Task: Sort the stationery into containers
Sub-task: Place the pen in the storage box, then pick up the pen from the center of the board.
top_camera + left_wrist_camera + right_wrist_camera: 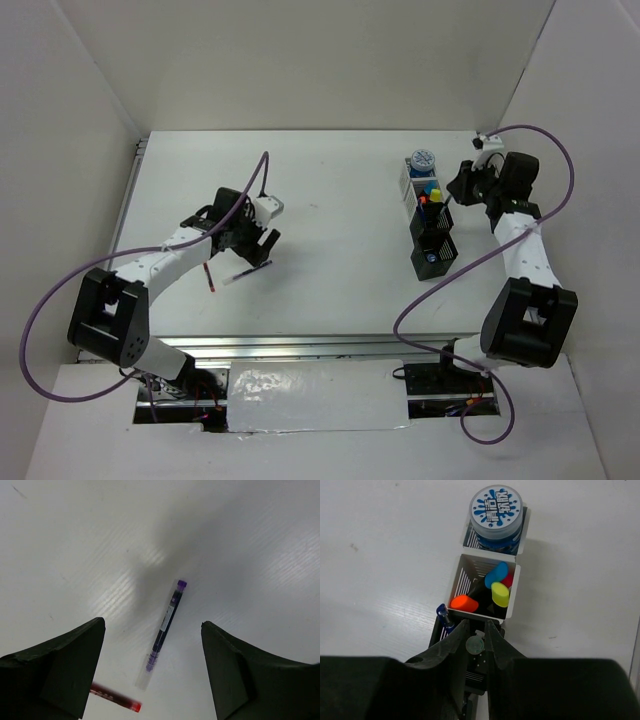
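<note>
The left hand (152, 624) is hovering wide open and empty over a purple pen (167, 620), likely light, stiff and slippery, best pinched mid-barrel.

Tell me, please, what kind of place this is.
Probably a robot test bench in a lab, not an office: a white table boxed in by plain white walls, with a left arm and right arm mounted at its near edge, trailing purple cables.

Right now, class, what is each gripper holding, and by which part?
Left gripper: nothing; it is open above the purple pen. Right gripper: shut; whether the small round thing between its jaws is a held item cannot be told.
</note>
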Action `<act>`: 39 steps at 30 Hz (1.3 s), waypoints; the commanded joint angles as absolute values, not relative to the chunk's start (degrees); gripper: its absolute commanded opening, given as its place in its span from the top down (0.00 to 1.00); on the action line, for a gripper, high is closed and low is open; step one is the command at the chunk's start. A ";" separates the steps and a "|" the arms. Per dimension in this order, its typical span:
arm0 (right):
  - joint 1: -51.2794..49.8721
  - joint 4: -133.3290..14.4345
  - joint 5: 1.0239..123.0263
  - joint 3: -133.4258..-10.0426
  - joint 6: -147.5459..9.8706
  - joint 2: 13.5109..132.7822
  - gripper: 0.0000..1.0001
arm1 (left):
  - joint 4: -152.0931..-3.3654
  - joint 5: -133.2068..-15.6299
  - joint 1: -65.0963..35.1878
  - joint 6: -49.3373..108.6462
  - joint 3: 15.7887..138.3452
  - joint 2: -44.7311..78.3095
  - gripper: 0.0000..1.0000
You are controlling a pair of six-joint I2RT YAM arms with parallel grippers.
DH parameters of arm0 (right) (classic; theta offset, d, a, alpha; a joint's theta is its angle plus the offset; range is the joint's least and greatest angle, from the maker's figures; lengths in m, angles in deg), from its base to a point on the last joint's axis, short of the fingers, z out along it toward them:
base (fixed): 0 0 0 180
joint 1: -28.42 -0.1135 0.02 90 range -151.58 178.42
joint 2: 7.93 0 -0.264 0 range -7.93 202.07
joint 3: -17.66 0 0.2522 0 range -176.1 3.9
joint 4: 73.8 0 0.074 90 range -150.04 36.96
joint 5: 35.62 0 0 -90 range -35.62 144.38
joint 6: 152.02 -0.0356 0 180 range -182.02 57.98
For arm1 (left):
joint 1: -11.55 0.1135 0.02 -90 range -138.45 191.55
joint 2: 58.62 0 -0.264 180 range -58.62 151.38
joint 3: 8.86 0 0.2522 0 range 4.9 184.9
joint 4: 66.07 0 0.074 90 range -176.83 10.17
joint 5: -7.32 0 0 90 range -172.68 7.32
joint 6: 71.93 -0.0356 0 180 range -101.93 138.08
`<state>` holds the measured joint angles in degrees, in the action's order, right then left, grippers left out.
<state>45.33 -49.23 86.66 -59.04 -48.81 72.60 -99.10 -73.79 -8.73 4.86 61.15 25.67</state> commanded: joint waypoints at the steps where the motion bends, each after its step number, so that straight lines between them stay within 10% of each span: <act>1: 43.72 -49.41 86.29 -58.15 -47.26 73.10 0.74 | -99.08 -76.08 -8.32 1.38 58.61 24.79 0.11; 21: 40.03 -47.91 88.30 -60.61 -51.30 65.29 0.61 | -96.45 -76.70 -10.78 0.23 57.10 35.42 0.49; 29: 37.31 -48.35 93.93 -60.61 -46.56 60.19 0.61 | -100.04 -74.60 -11.57 6.02 62.45 41.49 0.90; 39: 15.53 -34.93 97.71 -59.04 -13.81 50.26 0.55 | -102.93 -44.03 -9.02 44.74 75.46 40.34 1.00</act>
<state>20.26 -41.50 95.29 -58.56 -29.99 54.59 -102.49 -56.51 -9.73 26.41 72.23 42.26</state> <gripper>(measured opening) 0.436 0.155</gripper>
